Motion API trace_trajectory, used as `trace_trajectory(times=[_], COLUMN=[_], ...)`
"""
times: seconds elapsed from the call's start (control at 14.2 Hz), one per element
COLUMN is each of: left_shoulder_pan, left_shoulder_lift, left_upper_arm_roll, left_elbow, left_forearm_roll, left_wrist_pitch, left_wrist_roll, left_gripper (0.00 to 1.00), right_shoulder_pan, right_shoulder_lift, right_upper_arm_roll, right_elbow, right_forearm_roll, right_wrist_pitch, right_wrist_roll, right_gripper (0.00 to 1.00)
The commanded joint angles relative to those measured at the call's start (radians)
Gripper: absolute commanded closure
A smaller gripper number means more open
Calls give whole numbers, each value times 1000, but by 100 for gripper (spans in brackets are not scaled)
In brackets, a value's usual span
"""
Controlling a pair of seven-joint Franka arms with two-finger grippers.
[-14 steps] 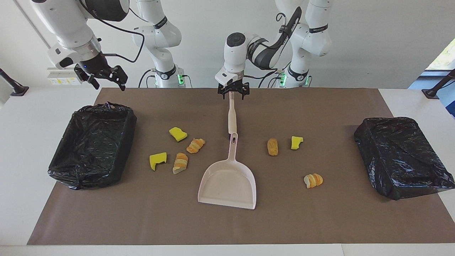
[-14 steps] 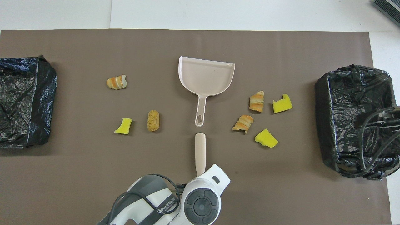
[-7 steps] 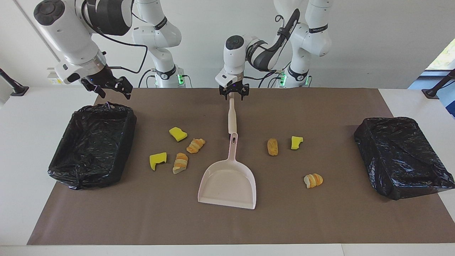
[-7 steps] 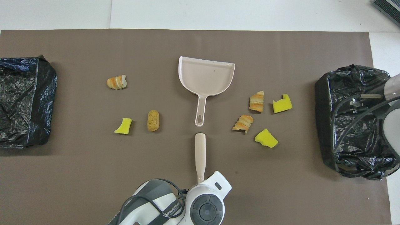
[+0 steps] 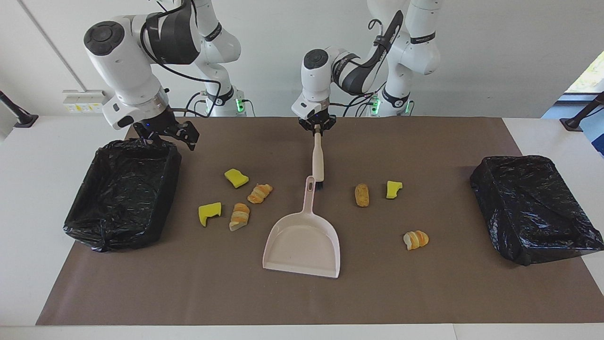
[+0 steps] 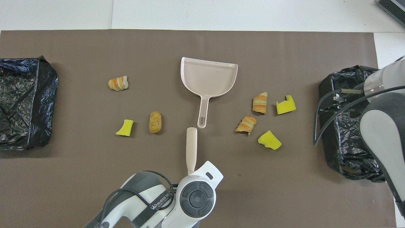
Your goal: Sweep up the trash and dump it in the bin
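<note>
Left gripper clamped on brush handle, right gripper open over bin; brush should be kept low, bread roll and scattered trash swept toward dustpan.

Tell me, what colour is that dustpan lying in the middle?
The dustpan is pale pink, all one colour; the overhead view shows it best.
</note>
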Motion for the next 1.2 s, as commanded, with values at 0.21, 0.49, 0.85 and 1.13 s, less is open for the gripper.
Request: trace_trajectory(times=[0.21,0.49,0.85,1.13], left_shoulder_pan=[225,366,448,554], left_shoulder_lift=[14,-1,-9,54], left_upper_arm_roll=[-5,-5,8,8], left_elbow=[0,0,77,184], left_forearm_roll=[17,17,18,60], left_wrist_pitch=[-40,-117,-132,-106], left_wrist_roll=[78,210,270,528], left_gripper=[100,100,100,100], right_shoulder_pan=[-4,-6,-4,60], right_shoulder_lift=[89,203,322,430], right_upper_arm_roll=[85,188,331,368], right_elbow=[35,139,194,277], right_forearm_roll=[8,8,5,-9], right_wrist_pitch=[36,53,168,229], right_wrist_roll=[152,339,534,632], right_gripper=[0,0,0,0])
